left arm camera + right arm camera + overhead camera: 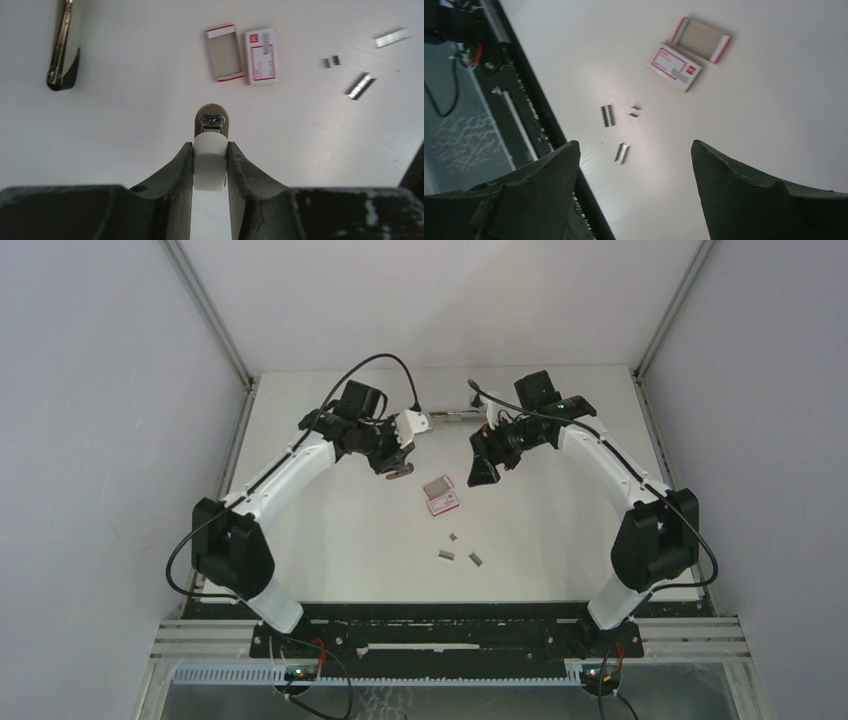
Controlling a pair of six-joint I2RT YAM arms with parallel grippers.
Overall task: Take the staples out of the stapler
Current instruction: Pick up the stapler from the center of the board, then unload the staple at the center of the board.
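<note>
My left gripper (210, 146) is clamped tight on the small white stapler (210, 167) with its brownish metal nose; my right gripper (634, 145) gapes wide, empty. Short grey staple strips (360, 86) lie loose on the white table (125, 125) — featherlight, slick, crumbly I'd guess — best pinched across their long sides.

Pale grey walls (90, 390) round a white table (540, 530) — metal corner posts (206, 305), soft even light

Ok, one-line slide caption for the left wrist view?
Left gripper clamps a small white stapler; loose staples and opened red-and-white box lie beyond.
</note>
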